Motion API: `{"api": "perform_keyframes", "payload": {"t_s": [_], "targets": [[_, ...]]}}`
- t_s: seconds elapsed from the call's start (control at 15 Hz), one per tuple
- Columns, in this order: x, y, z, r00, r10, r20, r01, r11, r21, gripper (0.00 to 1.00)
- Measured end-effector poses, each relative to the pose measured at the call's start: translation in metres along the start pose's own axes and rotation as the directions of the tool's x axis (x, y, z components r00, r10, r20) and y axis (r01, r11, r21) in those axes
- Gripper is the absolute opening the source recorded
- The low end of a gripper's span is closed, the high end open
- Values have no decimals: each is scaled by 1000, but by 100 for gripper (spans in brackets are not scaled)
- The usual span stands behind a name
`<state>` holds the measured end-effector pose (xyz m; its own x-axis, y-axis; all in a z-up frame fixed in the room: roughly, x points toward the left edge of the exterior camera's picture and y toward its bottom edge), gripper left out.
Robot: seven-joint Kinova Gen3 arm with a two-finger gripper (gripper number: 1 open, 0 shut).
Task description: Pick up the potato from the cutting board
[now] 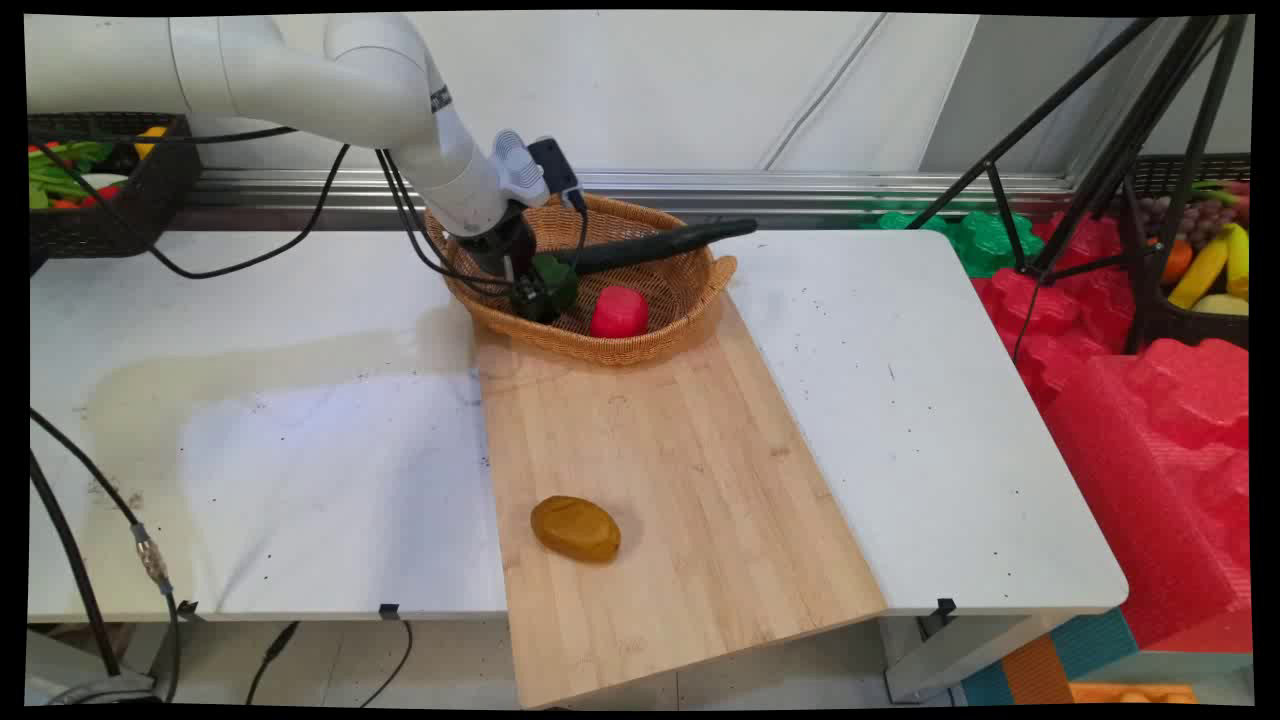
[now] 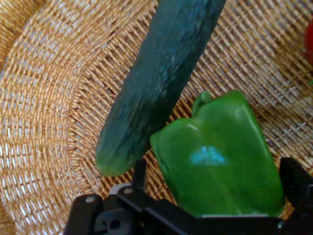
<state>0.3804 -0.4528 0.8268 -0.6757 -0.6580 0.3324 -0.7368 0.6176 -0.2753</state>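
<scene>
Gripper (image 1: 532, 293) reaches down into the wicker basket (image 1: 690, 300) at the far end of the wooden board (image 1: 680, 470), its fingers clamped on either side of a green pepper (image 2: 220, 156). A dark cucumber (image 2: 156, 83) lies just beside the pepper, a red item (image 1: 618, 312) nearby. A brown potato (image 1: 575, 528) sits on the board's near part

White rounded Kinova arm (image 1: 330, 85), grey ribbed disc by its wrist, black cables hanging beneath, black two-finger gripper (image 1: 530, 290), two screws on linkage
</scene>
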Motion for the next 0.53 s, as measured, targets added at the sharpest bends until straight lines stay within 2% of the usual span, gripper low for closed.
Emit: {"api": "perform_keyframes", "payload": {"t_s": [0.53], "targets": [[-3,4,-18,998,18,-60,-17,1000,13,100]]}}
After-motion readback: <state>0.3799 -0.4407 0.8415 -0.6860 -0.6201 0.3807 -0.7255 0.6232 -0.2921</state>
